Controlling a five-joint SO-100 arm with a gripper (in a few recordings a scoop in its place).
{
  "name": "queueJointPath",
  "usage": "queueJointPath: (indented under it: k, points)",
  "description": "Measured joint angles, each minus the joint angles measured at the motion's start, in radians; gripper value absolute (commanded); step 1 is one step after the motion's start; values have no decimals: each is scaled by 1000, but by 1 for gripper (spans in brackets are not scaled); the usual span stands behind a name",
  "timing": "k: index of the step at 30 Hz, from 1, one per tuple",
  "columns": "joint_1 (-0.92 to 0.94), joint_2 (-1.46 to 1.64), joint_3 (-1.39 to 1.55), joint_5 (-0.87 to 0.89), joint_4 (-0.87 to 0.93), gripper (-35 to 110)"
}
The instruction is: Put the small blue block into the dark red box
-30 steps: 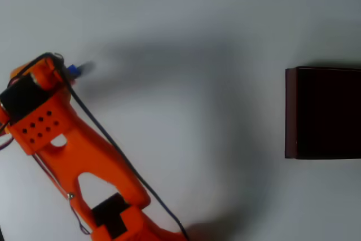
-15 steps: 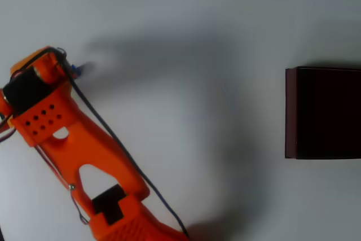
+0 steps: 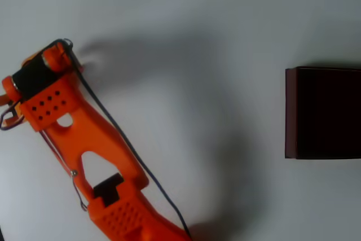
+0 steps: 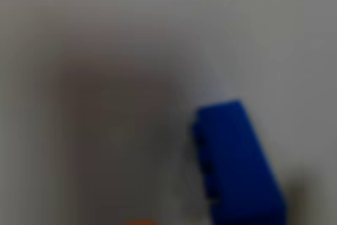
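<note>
Overhead view: large rectangular dark red box [image 3: 322, 112] w/ thin maroon walls and near-black inside is sitting at the right edge of the pale grey table [image 3: 197, 21], its right side running out of frame; left wall and both left corners are showing. Wide bare tabletop is lying btwn the box and the orange plastic arm [image 3: 84, 145], w/ only soft shadow across it. The arm is reaching up from the bottom edge toward the upper left, its head near the left edge, a black cable trailing along it. Count: 1 box, 1 arm, 1 block. The orange two-finger gripper [image 3: 67, 55] is pointing down under the arm's head, fingers hidden, so can't tell if it's spread or closed. Wrist view, very blurred: small bright blue block [image 4: 239, 164] is showing lower right, looking elongated and tilted, darker notches along its left side, grey table behind it. Whether it's resting on the table or being held can't be told. Block is well apart from the box.
</note>
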Motion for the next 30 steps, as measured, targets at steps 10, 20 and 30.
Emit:
queueJointPath:
  k: [10, 20, 30]
  points:
    - [21, -52, -25, 0, -2, 24]
    - [31, -83, -60, 0, -2, 24]
    - [43, -137, -78, 0, -2, 23]
